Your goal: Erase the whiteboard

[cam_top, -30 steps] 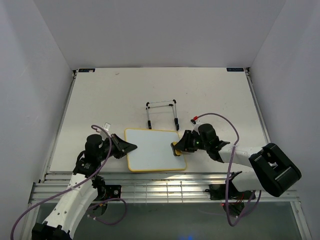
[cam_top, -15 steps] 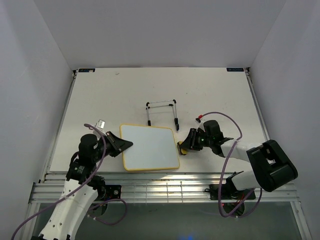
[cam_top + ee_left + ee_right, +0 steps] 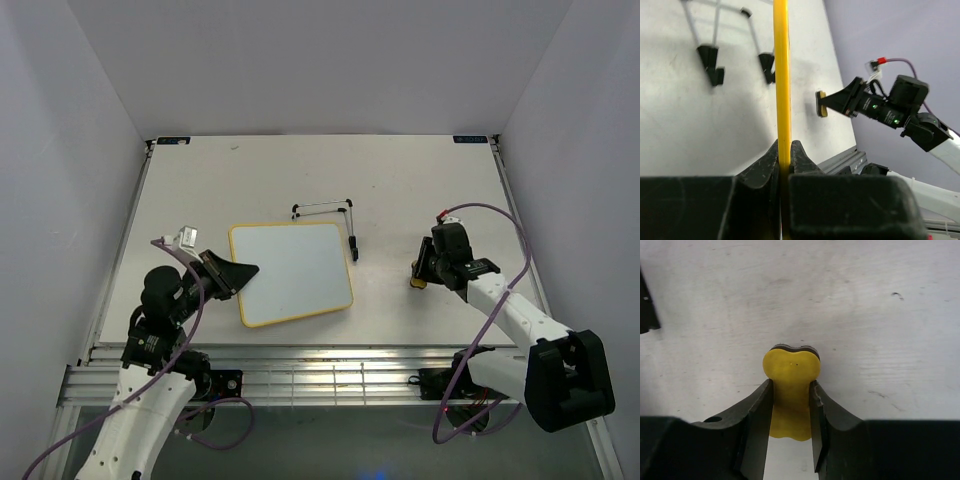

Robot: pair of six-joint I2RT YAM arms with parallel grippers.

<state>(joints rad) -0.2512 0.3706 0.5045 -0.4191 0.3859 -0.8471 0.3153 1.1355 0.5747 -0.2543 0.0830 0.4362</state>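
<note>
The whiteboard [image 3: 290, 272], white with a thin yellow frame and no marks showing, is tilted and held off the table by its left edge. My left gripper [image 3: 240, 272] is shut on that yellow frame [image 3: 782, 100], seen edge-on in the left wrist view. My right gripper [image 3: 420, 275] is shut on the yellow bone-shaped eraser [image 3: 791, 390], low over the table to the right of the board. The eraser also shows in the top view [image 3: 414, 283] and in the left wrist view [image 3: 822, 104].
The black wire easel stand [image 3: 328, 222] is upright just behind the board; its feet show in the left wrist view [image 3: 710, 65]. The table's front rail [image 3: 330, 355] runs along the near edge. White walls enclose the table.
My left gripper lifted and swung the whiteboard left and back, tilting it. My right gripper carried the eraser off the board's right edge and away to the right.
</note>
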